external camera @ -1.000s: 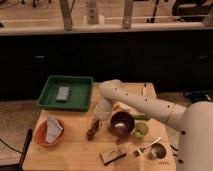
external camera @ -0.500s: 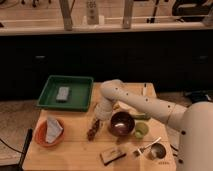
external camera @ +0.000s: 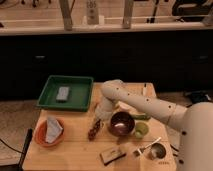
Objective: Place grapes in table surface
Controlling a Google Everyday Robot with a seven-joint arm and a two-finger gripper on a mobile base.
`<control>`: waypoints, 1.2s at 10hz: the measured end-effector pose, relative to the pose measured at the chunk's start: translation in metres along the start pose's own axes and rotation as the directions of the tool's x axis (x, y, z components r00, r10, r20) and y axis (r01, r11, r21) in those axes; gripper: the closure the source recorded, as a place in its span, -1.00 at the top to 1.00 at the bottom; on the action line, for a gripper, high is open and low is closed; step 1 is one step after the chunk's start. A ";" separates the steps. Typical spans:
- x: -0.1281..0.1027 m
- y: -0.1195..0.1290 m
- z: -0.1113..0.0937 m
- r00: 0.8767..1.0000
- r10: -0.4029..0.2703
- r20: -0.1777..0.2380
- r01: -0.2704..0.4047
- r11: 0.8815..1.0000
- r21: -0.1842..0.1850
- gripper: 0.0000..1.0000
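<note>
the grapes (external camera: 94, 129) hang as a dark, elongated bunch from the gripper over the table surface (external camera: 75, 152), about midway between its left and right edges and a little toward the near edge. they hang just left of the dark bowl (external camera: 121, 123), apart from its rim. the gripper (external camera: 100, 115) hangs at the end of the white arm (external camera: 145, 102), which reaches in from the right edge, and it is right over the far end of the bunch. it is seen as a pale shape only, so i cannot tell how wide it stands.

a green tray (external camera: 47, 100) fills the far left corner with a small grey block (external camera: 62, 93) in it. an orange bowl (external camera: 41, 139) holding something pale is near the left edge. a flat brown block (external camera: 112, 155) lies by the near edge, a metal cup (external camera: 157, 150) toward the near right corner, and a small green item (external camera: 141, 130) just right of the dark bowl.
</note>
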 end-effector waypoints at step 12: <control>0.004 0.000 -0.004 1.000 -0.030 0.010 0.030 1.000 0.008 0.60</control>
